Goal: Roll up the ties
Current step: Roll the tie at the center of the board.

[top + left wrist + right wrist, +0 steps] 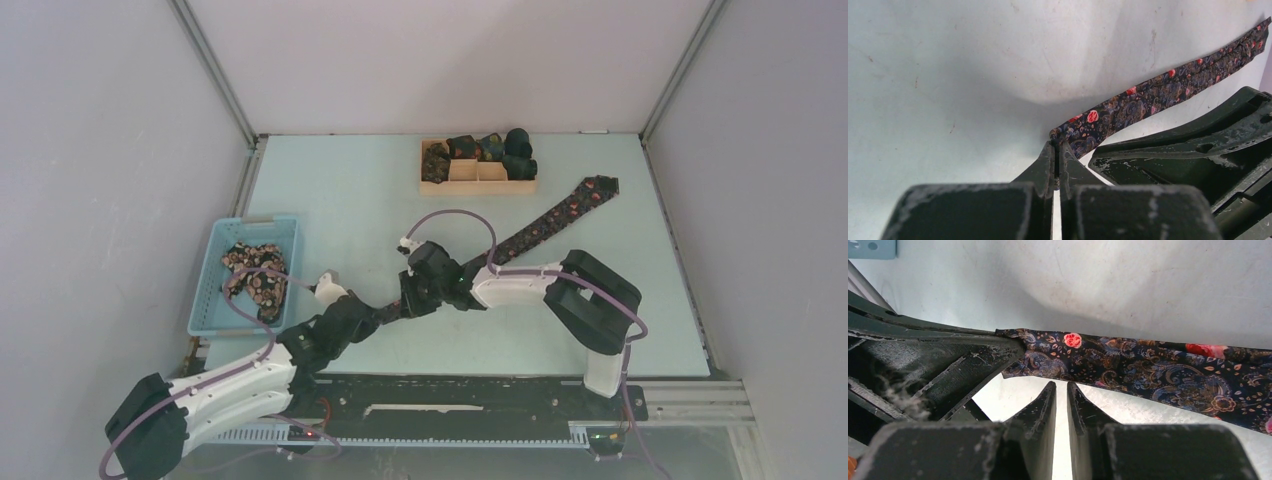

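Observation:
One tie [550, 220], dark with red and tan flowers, lies stretched diagonally from the table's middle toward the back right. My left gripper [392, 310] holds its narrow end; in the left wrist view the jaws [1058, 145] are shut on the tip of the tie [1148, 95]. My right gripper [412, 297] sits right beside the left one. In the right wrist view its fingertips [1061, 385] stand a narrow gap apart with nothing between them, just short of the tie's [1148, 370] near edge. More ties [255, 275] lie crumpled in the basket.
A light-blue basket [205, 290] sits at the left edge of the table. A wooden divided tray [478, 186] at the back holds several rolled ties [500, 150]. Grey walls enclose the table on three sides. The two grippers nearly touch each other.

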